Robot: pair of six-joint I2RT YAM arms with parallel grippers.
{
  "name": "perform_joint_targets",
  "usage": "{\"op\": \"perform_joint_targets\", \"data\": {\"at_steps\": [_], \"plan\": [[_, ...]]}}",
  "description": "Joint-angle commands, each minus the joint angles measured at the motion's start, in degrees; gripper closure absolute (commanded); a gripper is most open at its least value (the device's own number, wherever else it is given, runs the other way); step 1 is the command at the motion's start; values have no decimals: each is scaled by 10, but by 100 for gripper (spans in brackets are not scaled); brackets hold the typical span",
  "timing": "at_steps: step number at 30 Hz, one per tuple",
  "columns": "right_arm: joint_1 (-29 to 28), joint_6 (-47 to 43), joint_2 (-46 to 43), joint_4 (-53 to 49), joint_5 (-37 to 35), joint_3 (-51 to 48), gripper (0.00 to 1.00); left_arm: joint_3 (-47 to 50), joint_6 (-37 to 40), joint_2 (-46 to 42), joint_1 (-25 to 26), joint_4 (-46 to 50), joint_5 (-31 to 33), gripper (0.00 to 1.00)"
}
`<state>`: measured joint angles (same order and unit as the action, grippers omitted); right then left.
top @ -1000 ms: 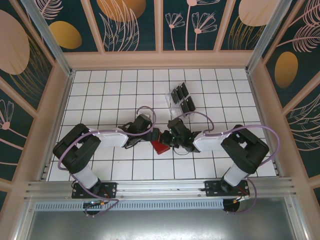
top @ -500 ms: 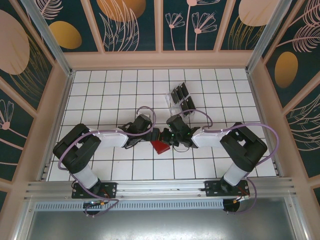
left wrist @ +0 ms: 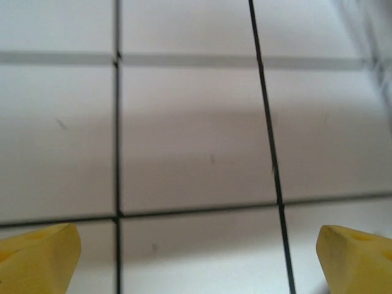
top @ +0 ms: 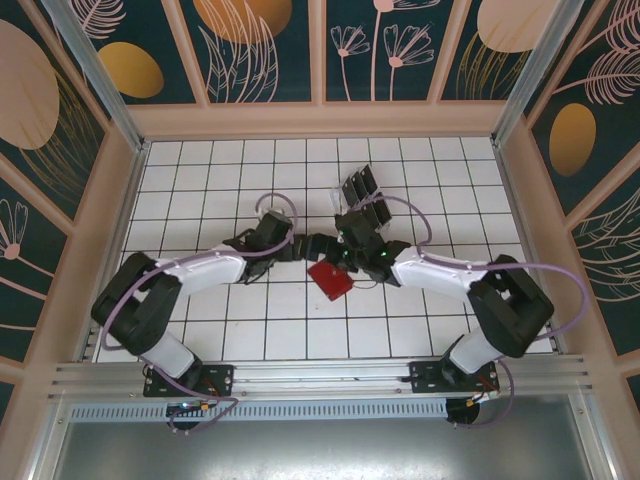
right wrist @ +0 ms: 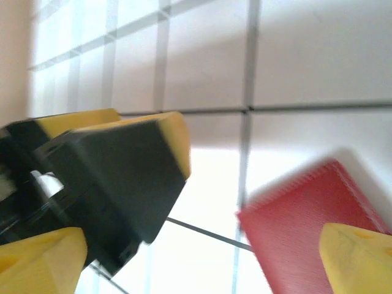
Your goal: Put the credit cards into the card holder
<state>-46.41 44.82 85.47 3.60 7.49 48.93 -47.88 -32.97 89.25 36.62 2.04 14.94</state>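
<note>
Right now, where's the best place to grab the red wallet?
Probably its two opposite side edges, coming straight down from above. The wallet lies flat and thin on the table, turned cornerwise, so the right fingers would need turning to line up with its sides.

Nothing written can be read here. The white tiled tabletop with black grid lines (top: 200,180) bears only its grid. The small flat red square wallet (top: 330,280) shows plain textured material. The dark teal wall panels (top: 420,50) carry painted plants and orange ovals, without lettering.
</note>
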Motion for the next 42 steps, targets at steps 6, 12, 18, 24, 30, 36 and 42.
{"op": "perform_joint_targets", "data": {"at_steps": [6,12,18,24,30,36,42], "plan": [[88,-113,-177,-60,-163,41,1,-5,150,-180,-57,-48,237,2],[271,-219,-264,15,-288,-96,1,192,271,-305,-146,-301,282,1],[386,-343,-262,262,-379,-272,1,333,283,-239,-241,-543,211,1],[425,-417,-148,550,-341,-383,1,345,322,-106,-270,-675,129,2],[455,-426,-1,778,-210,-414,1,321,322,-54,-296,-690,53,1],[482,-417,40,747,-128,-377,7,350,287,-7,-356,-790,-57,2],[413,-476,54,866,-223,-426,1,340,287,-19,-357,-745,-59,1]]}}
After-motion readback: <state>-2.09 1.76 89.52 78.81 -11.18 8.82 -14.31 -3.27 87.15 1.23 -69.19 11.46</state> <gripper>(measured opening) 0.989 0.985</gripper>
